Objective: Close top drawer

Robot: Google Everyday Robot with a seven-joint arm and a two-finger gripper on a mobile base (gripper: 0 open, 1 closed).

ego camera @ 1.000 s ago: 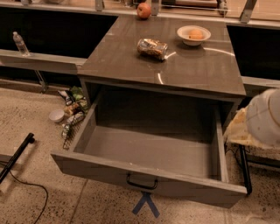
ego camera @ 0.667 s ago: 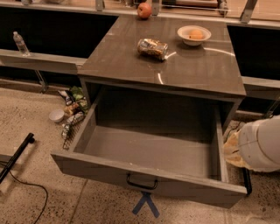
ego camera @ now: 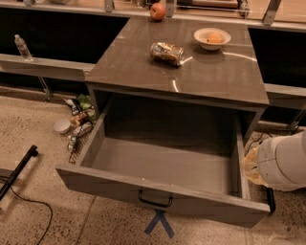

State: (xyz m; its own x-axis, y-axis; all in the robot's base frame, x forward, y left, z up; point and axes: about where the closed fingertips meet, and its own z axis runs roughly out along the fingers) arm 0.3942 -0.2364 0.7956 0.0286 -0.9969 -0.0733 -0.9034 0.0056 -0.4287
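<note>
Camera view: the top drawer (ego camera: 162, 167) stands pulled far out of the grey cabinet (ego camera: 191, 81), with its black handle (ego camera: 155, 200) at the front edge. Behind the drawer, on the cabinet top, are 1 can (ego camera: 167, 52) lying on its side and 1 bowl (ego camera: 212, 39). Just right of the drawer sits a white arm shell (ego camera: 284, 162). The gripper is in view and shut, but I cannot tell whether it holds anything.

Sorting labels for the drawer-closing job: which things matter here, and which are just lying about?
Job: open top drawer, its handle, white arm at right edge; tool in view.
Lying about: can, bowl, red fruit, bottle, floor snacks.
</note>
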